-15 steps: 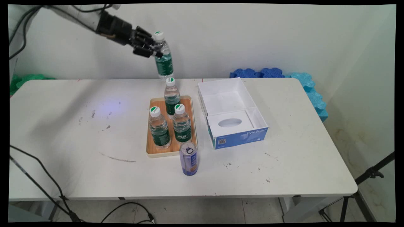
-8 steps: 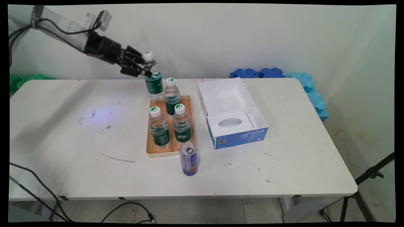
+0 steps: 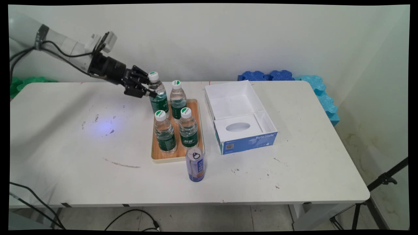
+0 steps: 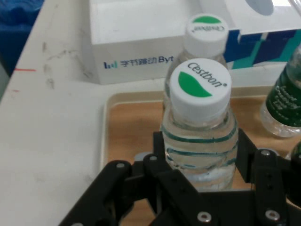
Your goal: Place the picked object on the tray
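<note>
My gripper (image 3: 151,92) is shut on a clear water bottle (image 3: 158,96) with a green label and a white cap, gripping it just below the cap (image 4: 200,84). I hold it upright over the far left corner of a wooden tray (image 3: 157,155). Its base is hidden, so I cannot tell whether it touches the tray. Three like bottles stand on the tray: one at the far right (image 3: 178,100), one at the near left (image 3: 164,132), one at the near right (image 3: 188,128). In the hand view the far right bottle (image 4: 205,34) stands right behind the held one.
A purple drink can (image 3: 195,164) stands on the table just in front of the tray. An open white and blue tissue box (image 3: 239,116) lies to the tray's right. Blue foam pieces (image 3: 287,76) lie behind the table at the right, green foam (image 3: 23,82) at the left.
The gripper has come down and to the left with the bottle, from high above the tray's far end to the tray's far left corner.
</note>
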